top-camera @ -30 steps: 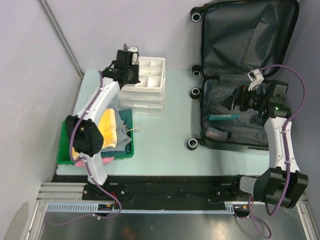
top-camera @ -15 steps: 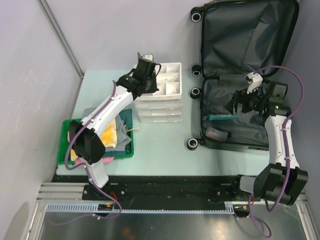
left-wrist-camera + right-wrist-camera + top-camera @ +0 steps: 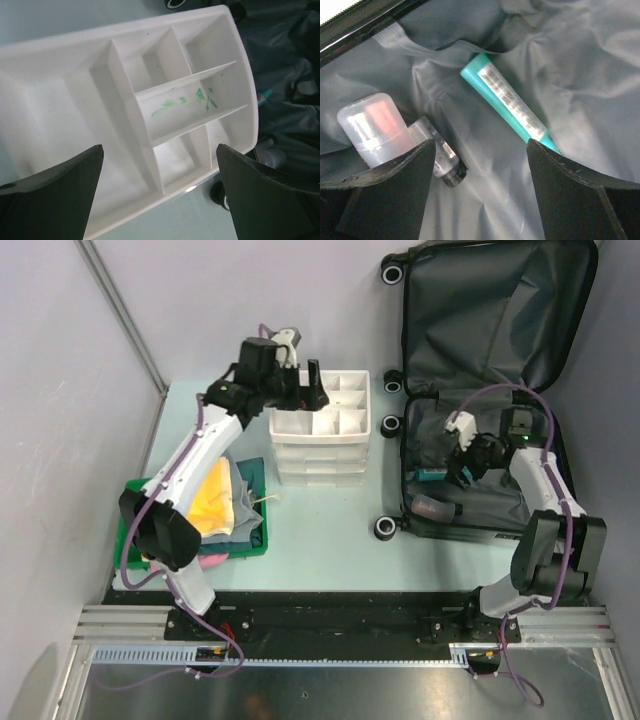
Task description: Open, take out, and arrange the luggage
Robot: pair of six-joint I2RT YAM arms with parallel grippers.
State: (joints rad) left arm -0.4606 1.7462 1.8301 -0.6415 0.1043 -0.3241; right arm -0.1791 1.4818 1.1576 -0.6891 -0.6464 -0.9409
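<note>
The left gripper (image 3: 160,150) has its two dark, matte fingers spread wide, and nothing is between them. It hovers over the top of the white drawer box (image 3: 125,115), a box of smooth hard plastic with thin straight walls that cut it into rectangular compartments. One long compartment carries green smears (image 3: 185,100). The left arm rises from its base at the near edge, passes over the green tray (image 3: 125,540) with the folded yellow and grey clothes (image 3: 212,495), and bends to the right at the wrist.

The right gripper (image 3: 480,145) is spread apart too and holds nothing. It points down into the luggage (image 3: 490,300), just above the wrinkled dark grey lining (image 3: 580,65). On this soft fabric lie a slim teal tube (image 3: 507,102) with a silvery label, a clear round-capped bottle (image 3: 375,127) with something pink inside, and a small clear vial (image 3: 442,160) with a dark end, touching the bottle. The right arm goes from its base toward the far side and folds to the left.

The luggage lies open on the right side of the table (image 3: 330,530), with the black wheels toward the drawer box.
</note>
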